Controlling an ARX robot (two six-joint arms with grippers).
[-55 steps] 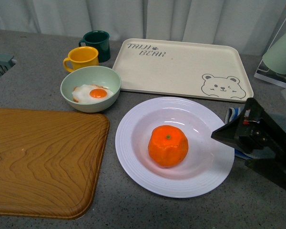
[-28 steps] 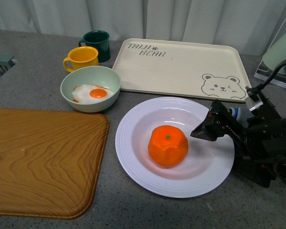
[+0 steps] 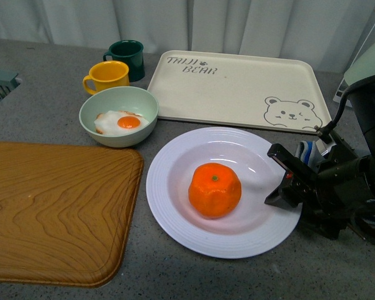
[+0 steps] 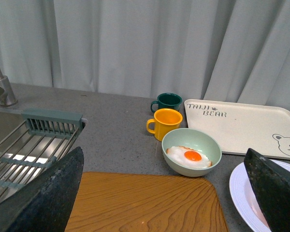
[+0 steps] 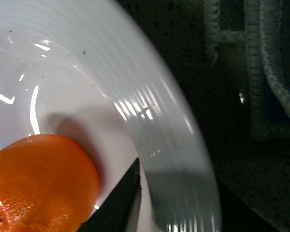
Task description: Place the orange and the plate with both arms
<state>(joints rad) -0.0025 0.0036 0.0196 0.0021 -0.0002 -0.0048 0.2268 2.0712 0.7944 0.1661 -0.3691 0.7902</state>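
The orange (image 3: 214, 189) sits in the middle of the white ribbed plate (image 3: 169, 187) on the grey counter. My right gripper (image 3: 280, 178) is closing at the plate's right rim, one finger above the rim and one low beside it. In the right wrist view the jaws (image 5: 179, 203) straddle the plate's rim (image 5: 150, 96), one finger inside next to the orange (image 5: 38, 179), not closed on it. My left gripper (image 4: 163, 159) is open and empty, high above the wooden board; the plate's edge (image 4: 239, 188) shows by its finger. It is not in the front view.
A wooden board (image 3: 50, 206) lies at the left. A pale green bowl with a fried egg (image 3: 119, 115), a yellow mug (image 3: 107, 76) and a dark green mug (image 3: 126, 57) stand behind it. The beige bear tray (image 3: 237, 87) is at the back. A sink rack (image 4: 29, 145) is far left.
My right gripper has moved in from the right and come down over the plate's right rim. The plate and orange have shifted slightly to the left.
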